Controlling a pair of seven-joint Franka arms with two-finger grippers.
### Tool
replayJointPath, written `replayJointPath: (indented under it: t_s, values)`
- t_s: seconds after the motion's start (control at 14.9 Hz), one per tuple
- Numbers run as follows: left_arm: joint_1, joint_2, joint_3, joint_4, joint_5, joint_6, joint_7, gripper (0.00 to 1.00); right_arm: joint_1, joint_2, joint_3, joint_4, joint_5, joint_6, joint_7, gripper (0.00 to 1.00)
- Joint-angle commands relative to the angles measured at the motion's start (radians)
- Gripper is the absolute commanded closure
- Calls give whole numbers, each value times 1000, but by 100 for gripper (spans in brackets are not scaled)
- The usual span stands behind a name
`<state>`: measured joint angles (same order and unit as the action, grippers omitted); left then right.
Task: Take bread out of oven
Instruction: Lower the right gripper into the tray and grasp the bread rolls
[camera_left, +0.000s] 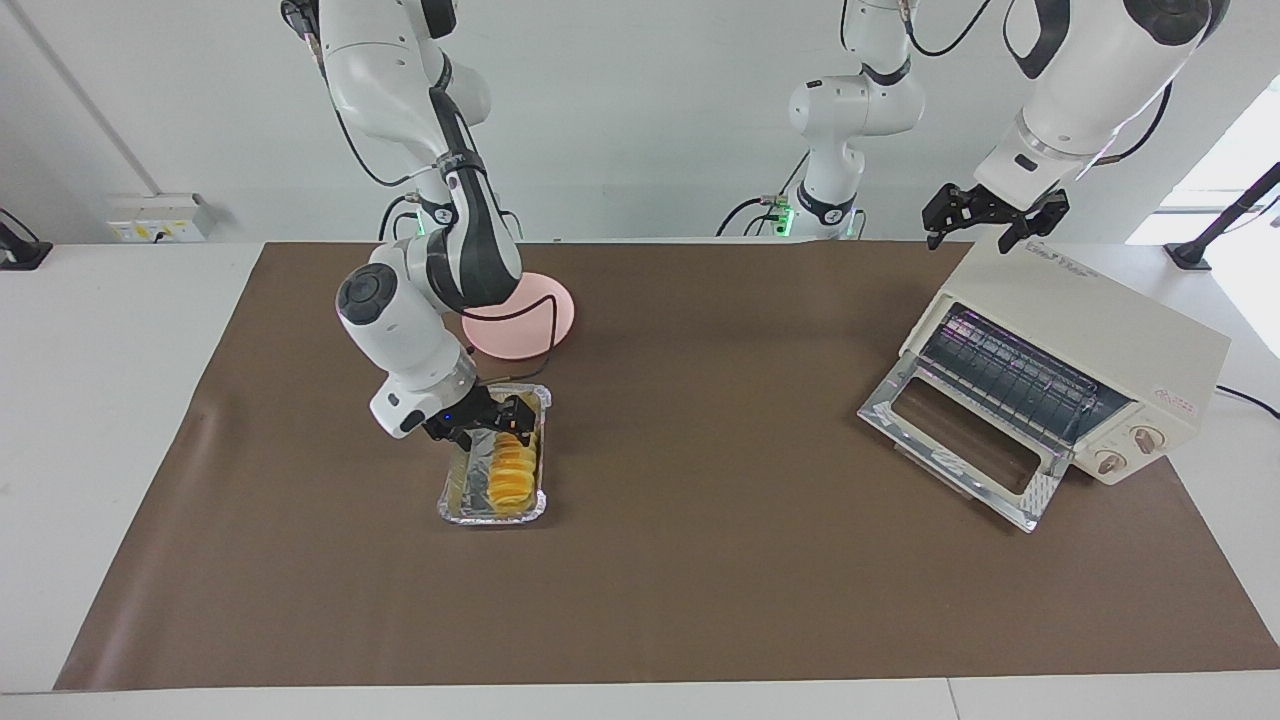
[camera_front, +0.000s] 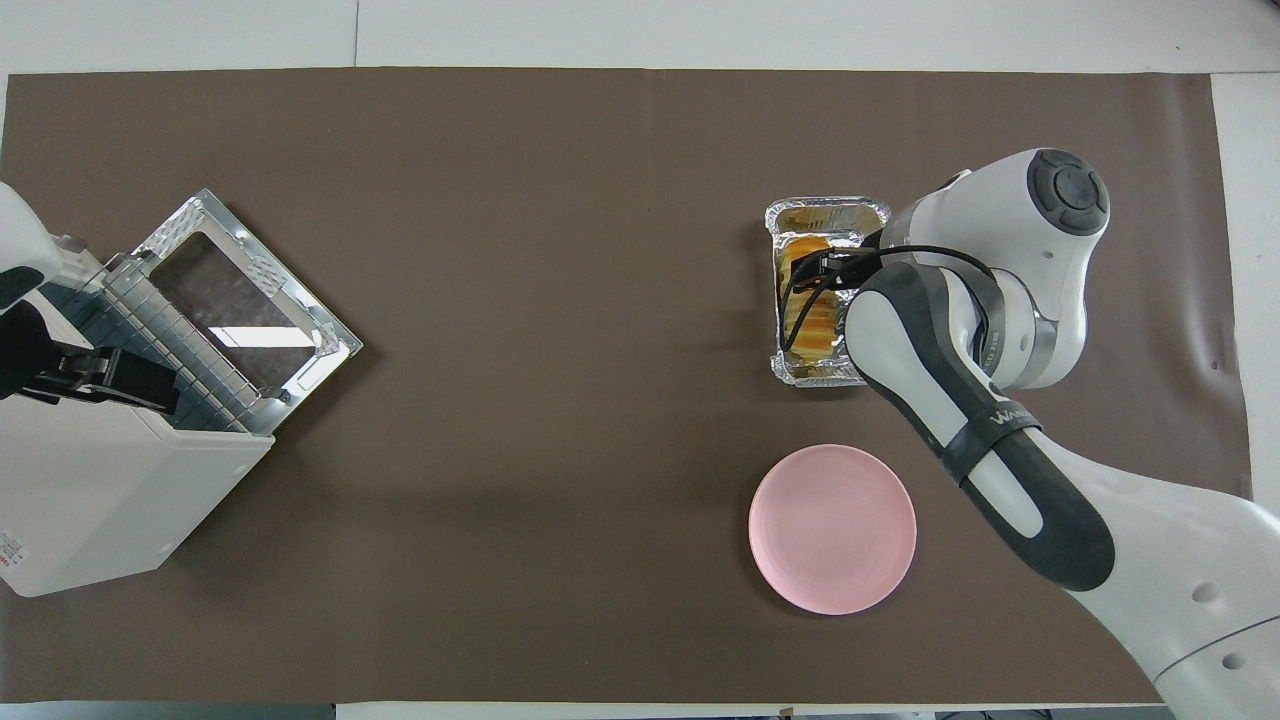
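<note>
In the overhead view the oven (camera_front: 95, 480) runs off the frame at nine o'clock. The right arm's forearm covers part of the foil tray (camera_front: 827, 212) and of the bread (camera_front: 806, 330). The oven's label is too small to read.

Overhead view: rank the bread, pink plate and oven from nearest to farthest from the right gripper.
1. bread, in the foil tray directly under the open right gripper.
2. pink plate, nearer the robots than the tray.
3. oven, at the left arm's end of the table.

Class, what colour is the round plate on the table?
Pale pink plate; the overhead view shows it best.
</note>
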<state>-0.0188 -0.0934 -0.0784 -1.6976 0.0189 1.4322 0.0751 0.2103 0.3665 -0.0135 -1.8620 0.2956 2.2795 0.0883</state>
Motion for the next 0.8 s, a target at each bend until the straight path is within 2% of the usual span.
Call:
replayJointPath:
  t_s: [0.0,0.07,0.13,0.27,0.4,0.47,0.54,0.74]
  values:
    - [3,-16,2,-2,-7,-16,-3,0,-2,5,6,-31,-4,52,31,2]
    - [3,-16,2,-2,-7,-16,-3,0,4,8,6,-31,-3,54,31,7]
    - [3,-16,2,-2,-7,-16,-3,0,6,8,6,-34,-3,54,31,17]
    - [3,-16,2,-2,-7,-16,-3,0,6,8,6,-40,-4,55,31,42]
    - [3,-16,2,-2,-7,-16,-3,0,6,8,6,-40,-10,55,30,63]
    - [3,-16,2,-2,-7,-16,-3,0,6,8,6,-40,-12,54,27,78]
    - [3,-16,2,-2,-7,-16,-3,0,6,6,4,-37,-16,49,25,98]
    - [3,-16,2,-2,-7,-16,-3,0,3,-1,4,-5,-62,2,24,100]
